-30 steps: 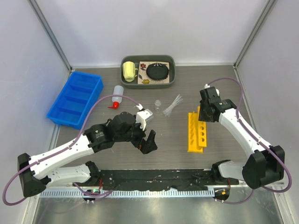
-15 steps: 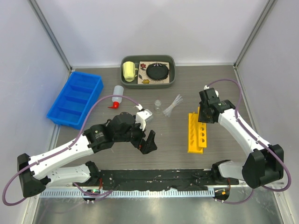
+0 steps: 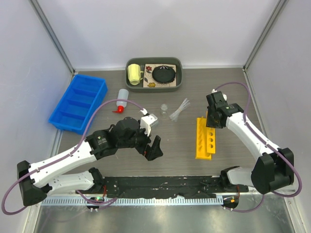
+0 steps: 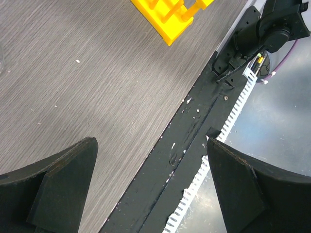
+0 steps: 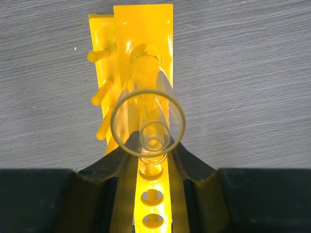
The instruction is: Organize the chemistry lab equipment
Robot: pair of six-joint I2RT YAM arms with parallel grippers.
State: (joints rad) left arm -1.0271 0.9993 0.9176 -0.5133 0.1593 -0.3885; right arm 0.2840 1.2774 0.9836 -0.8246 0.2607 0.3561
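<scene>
The right fingers (image 5: 115,164) are closed on a clear glass tube (image 5: 148,109), one on each side of it, and they hold it over the holed top of the yellow tube rack (image 3: 204,139), which lies on the desk (image 3: 233,92) at the right side. I cannot tell whether the lower end of the tube is already in a hole. The left fingers (image 3: 155,148) are wide open and hold nothing; they hang above the bare desk near its front edge. Between the two arms, farther back, there are a small glass beaker (image 3: 164,109) and a bunch of thin clear tubes (image 3: 179,110), and the white red-capped squeeze bottle (image 3: 121,99) lies beside the blue bin (image 3: 78,103)
</scene>
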